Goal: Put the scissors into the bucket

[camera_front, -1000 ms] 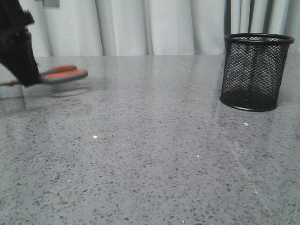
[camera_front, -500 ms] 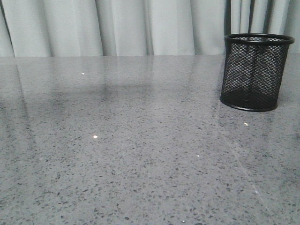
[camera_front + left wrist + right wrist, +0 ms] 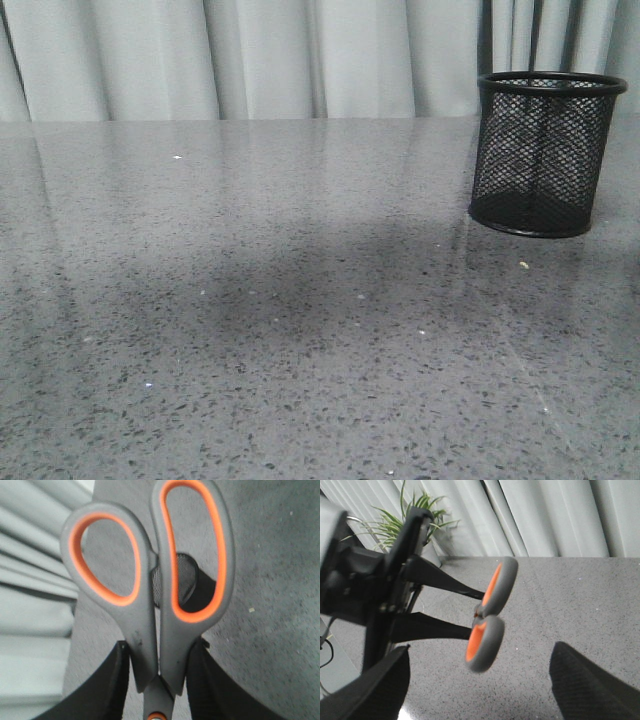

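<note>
Scissors [image 3: 150,595] with dark grey plastic handles and orange loop linings sit clamped in the left gripper [image 3: 159,680], its black fingers [image 3: 107,685] pressed against the handle shanks on both sides, the loops pointing away from the wrist. Blades are hidden from every view. From the right wrist camera the same tool hangs above the speckled grey stone table [image 3: 300,350], held aloft; the right gripper's own fingers [image 3: 590,685] stand wide apart with nothing between them. Farther off, the black wire-mesh cylindrical bucket [image 3: 545,150] stands upright near the pale curtain [image 3: 300,55]. Carrying seems under way; next the right gripper must close on the handles and the left let go. Neither arm shows in the front view.
</note>
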Robot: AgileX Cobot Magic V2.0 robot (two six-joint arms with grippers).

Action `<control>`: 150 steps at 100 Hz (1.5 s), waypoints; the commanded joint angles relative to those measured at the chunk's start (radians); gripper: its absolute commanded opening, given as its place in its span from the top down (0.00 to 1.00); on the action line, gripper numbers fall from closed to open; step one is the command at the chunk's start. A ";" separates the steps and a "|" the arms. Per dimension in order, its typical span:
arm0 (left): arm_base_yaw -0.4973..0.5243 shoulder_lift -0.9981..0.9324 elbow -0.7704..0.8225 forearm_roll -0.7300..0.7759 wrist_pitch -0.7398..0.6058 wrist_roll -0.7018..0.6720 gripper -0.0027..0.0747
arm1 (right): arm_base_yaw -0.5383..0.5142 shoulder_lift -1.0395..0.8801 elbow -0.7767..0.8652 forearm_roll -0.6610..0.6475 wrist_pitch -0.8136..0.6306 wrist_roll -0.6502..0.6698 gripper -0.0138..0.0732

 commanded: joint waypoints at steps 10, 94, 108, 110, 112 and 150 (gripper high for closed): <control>-0.051 -0.032 -0.026 -0.001 -0.141 -0.002 0.83 | 0.002 0.058 -0.045 0.031 -0.023 -0.017 0.24; -0.058 -0.077 -0.026 -0.003 -0.246 -0.075 0.29 | 0.000 0.295 -0.187 0.097 -0.001 -0.071 0.91; -0.058 -0.168 -0.026 -0.003 -0.265 -0.112 0.38 | 0.000 0.295 -0.275 -0.086 -0.020 -0.045 0.91; -0.058 -0.184 -0.026 -0.003 -0.265 -0.130 0.40 | 0.000 0.295 -0.292 -0.126 -0.020 -0.031 0.91; -0.058 -0.201 -0.026 -0.003 -0.262 -0.151 0.43 | 0.000 0.297 -0.308 -0.170 -0.018 -0.015 0.91; -0.054 -0.504 0.036 0.286 -0.115 -0.632 0.77 | -0.019 0.410 -0.644 -0.829 0.481 0.364 0.91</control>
